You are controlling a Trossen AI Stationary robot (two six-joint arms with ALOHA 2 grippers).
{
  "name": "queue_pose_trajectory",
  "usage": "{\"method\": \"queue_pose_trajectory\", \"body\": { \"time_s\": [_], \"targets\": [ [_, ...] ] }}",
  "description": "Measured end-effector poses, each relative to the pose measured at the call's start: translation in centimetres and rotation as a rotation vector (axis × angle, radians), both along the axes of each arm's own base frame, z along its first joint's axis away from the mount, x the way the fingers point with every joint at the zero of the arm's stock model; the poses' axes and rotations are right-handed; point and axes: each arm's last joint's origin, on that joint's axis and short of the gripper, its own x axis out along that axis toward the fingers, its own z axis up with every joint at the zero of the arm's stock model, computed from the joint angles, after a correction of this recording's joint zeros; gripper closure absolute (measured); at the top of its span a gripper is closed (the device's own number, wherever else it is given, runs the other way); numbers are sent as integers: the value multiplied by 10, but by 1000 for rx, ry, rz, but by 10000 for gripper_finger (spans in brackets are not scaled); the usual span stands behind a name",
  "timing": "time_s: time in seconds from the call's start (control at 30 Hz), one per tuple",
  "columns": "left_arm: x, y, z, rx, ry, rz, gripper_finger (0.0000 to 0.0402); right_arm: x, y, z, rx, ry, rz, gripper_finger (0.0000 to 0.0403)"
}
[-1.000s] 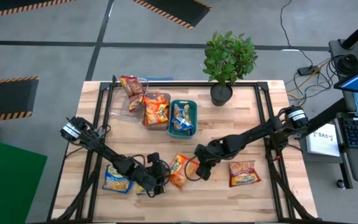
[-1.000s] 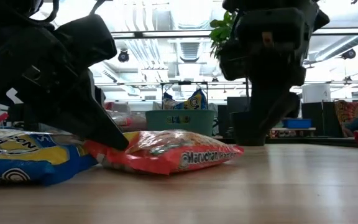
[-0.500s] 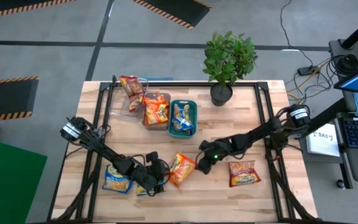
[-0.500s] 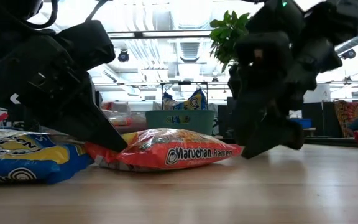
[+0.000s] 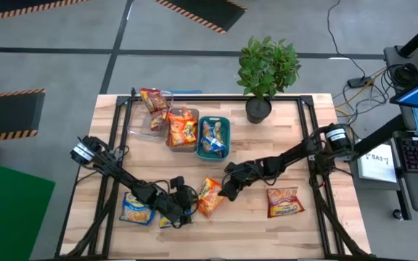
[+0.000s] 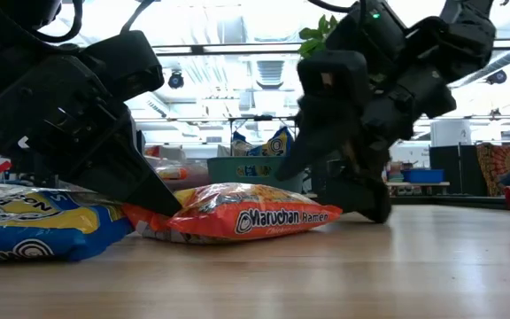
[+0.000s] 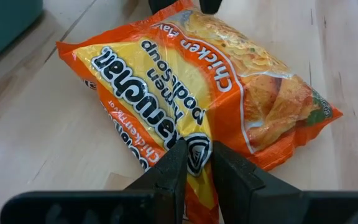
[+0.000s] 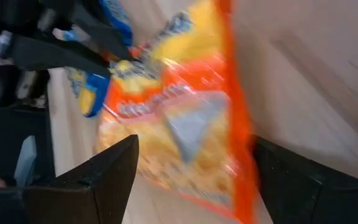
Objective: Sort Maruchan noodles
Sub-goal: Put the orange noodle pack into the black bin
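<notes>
The orange noodle packet (image 5: 209,197) lies flat on the wooden table (image 5: 318,145), near the front edge and between the two arms, and both arms are at it at the same moment, which is the main danger here. The left gripper (image 7: 196,167) is clenched on the near edge of this packet; in the left wrist view its two fingers pinch a fold of the printed wrapper at the logo. The right gripper (image 5: 228,190) is at the opposite end with its jaws spread wide, one finger on each side of the packet in the right wrist view, and it holds nothing yet. If the right gripper closes and pulls while the left one does not let go, the wrapper can stretch or tear, or the noodle block inside can break. If the left gripper lifts by this fold alone, I judge that the smooth plastic can slip out and the packet falls back. A blue-and-yellow packet (image 5: 136,209) lies just beside the left arm, so a careless movement can push it toward the table edge. The red packet (image 5: 284,202) lies near the right arm and can be swept in the same way. The three bins (image 5: 212,122) at the back are close together, and the carry is short.
</notes>
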Motion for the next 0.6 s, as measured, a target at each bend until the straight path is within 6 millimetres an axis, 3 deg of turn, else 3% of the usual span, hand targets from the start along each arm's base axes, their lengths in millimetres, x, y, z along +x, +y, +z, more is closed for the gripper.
{"method": "queue_pose_trajectory", "body": {
  "time_s": [0.2,0.6],
  "targets": [
    [0,0,0,5,0,7,349,20,5,10,-22,-79,49,122],
    [0,1,0,6,-3,16,349,51,14,12,-80,-141,133,134]
  ]
}}
